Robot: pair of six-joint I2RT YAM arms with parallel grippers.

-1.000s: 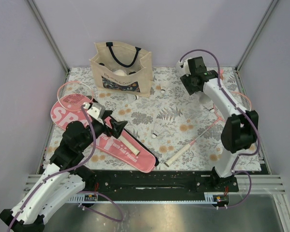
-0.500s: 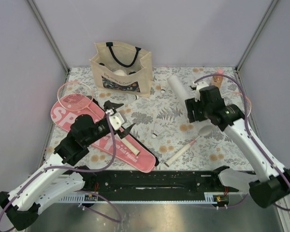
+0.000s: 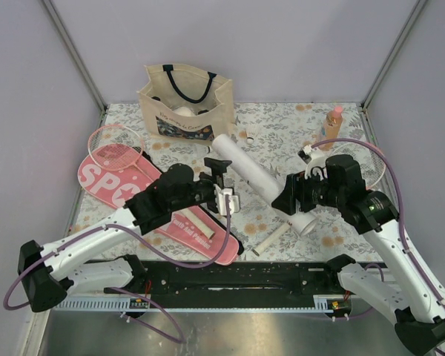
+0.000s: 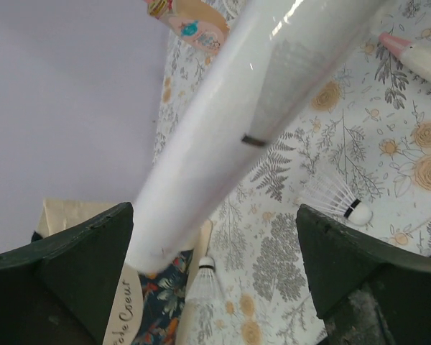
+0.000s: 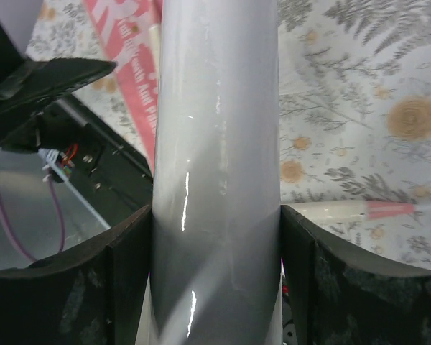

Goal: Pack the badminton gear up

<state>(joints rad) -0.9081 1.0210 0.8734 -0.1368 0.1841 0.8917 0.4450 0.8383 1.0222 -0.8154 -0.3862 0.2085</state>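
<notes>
The tube (image 3: 252,172) is held slanted above the middle of the table (image 3: 282,122), clamped near its lower end by the right gripper (image 3: 291,199), apparently to be steadied by the left gripper (image 3: 222,185), spread wide and empty beside it.

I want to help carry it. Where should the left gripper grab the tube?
Grab the tube on its bare far half, beyond the right gripper clamping its near end. The left gripper should come from the left, open jaws across the round, even body.
</notes>
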